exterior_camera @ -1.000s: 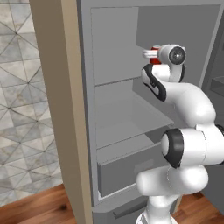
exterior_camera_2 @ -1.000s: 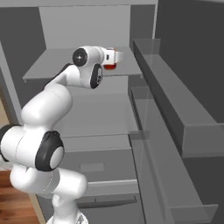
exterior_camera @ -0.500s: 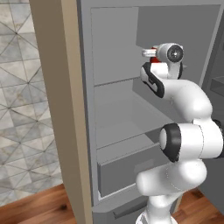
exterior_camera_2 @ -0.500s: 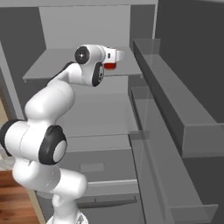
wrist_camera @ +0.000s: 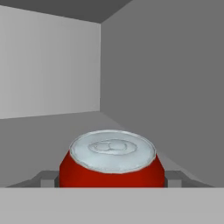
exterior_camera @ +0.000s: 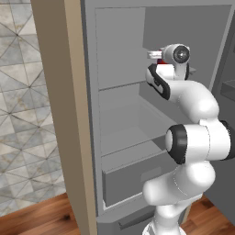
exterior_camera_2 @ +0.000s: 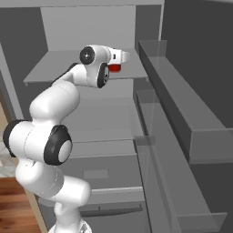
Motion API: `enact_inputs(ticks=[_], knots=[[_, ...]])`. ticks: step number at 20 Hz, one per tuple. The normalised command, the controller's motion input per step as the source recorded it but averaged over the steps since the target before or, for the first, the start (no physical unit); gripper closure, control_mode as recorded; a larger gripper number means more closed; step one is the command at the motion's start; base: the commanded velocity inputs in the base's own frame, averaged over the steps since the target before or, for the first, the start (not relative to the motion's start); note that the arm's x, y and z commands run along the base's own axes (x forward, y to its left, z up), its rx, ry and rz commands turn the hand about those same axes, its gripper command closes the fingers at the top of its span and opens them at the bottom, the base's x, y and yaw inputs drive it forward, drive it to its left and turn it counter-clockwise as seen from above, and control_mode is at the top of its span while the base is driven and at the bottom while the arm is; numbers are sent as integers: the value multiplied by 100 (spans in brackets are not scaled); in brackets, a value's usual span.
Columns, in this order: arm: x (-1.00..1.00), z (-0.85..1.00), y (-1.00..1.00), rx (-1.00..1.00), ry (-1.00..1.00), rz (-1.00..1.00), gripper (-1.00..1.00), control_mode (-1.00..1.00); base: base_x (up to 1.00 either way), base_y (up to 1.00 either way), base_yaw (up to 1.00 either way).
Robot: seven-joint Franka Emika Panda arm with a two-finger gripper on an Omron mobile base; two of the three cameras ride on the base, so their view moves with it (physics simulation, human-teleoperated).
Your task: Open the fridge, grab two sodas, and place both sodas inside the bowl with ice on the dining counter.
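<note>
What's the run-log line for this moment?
phase: grasping first soda | fridge: open | gripper: fingers either side of red can on upper shelf, grip unconfirmed | next: likely close, lift out

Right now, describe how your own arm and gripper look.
The arm is glossy white with rounded segments and dark grey or black joint rings. A round dark disc caps the wrist. The gripper has two small grey, blocky fingertips. No cables or markings are visible.
</note>
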Motion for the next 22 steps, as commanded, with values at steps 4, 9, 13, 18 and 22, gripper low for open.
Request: enact_inputs(ticks=[4,9,13,18,22], knots=[[5,-10,0,-1,1,0,100,-100,0,0,0],[0,-5,0,0,1,0,100,-100,0,0,0],[0,-1,0,0,0,0,100,-100,0,0,0],[0,-2,-6,0,0,0,100,-100,0,0,0],[-29,2,-3,1,0,0,100,-100,0,0,0]])
